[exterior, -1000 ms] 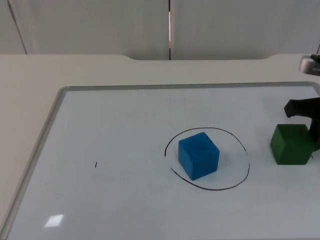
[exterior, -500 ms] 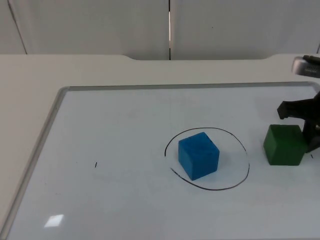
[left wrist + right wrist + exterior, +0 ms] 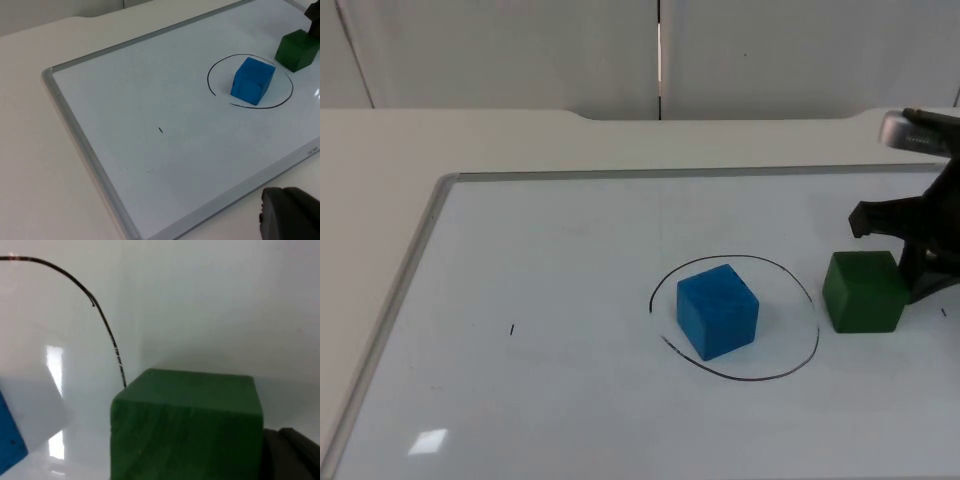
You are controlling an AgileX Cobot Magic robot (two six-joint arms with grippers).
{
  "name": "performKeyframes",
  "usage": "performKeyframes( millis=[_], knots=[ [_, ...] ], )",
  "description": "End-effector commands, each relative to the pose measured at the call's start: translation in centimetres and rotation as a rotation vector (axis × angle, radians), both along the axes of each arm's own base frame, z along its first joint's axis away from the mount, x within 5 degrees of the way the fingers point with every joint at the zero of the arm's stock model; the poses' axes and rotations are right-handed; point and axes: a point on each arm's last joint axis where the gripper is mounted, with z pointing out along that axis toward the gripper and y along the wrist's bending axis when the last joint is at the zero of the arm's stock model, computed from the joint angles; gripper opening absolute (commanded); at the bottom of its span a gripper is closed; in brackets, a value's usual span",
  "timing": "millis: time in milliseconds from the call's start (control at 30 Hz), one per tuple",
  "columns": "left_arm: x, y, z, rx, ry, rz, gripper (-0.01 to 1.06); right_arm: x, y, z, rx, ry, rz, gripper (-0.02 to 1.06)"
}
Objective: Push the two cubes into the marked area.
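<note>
The right gripper [image 3: 912, 262], its grip state unclear, presses a matte green cube [image 3: 863, 291] beside the drawn circle [image 3: 816, 330] holding a blue cube [image 3: 717, 310].

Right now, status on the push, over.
Right end effector against green cube, at the circle's outer edge. Blue cube inside circle. Left arm waiting. Path clear.

Glossy whiteboard [image 3: 570, 300] with grey metal-looking frame; matt, foam-like green cube [image 3: 862, 291].

Right gripper [image 3: 920, 262] low at table's right edge, left arm waiting
</note>
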Motion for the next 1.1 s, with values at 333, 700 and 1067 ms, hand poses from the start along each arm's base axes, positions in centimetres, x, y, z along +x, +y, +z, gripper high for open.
performKeyframes(
  millis=[333, 700, 1067],
  knots=[
    [0.1, 0.0, -0.1, -0.010, -0.007, 0.007, 0.00, -0.1, 0.4, 0.1, 0.022, -0.006, -0.019, 0.00],
    [0.1, 0.0, -0.1, -0.010, -0.007, 0.007, 0.00, -0.2, 1.6, 0.2, 0.033, -0.030, -0.003, 0.00],
    [0.1, 0.0, -0.1, -0.010, -0.007, 0.007, 0.00, -0.4, 3.2, 0.3, 0.043, -0.072, 0.026, 0.00]
  ],
)
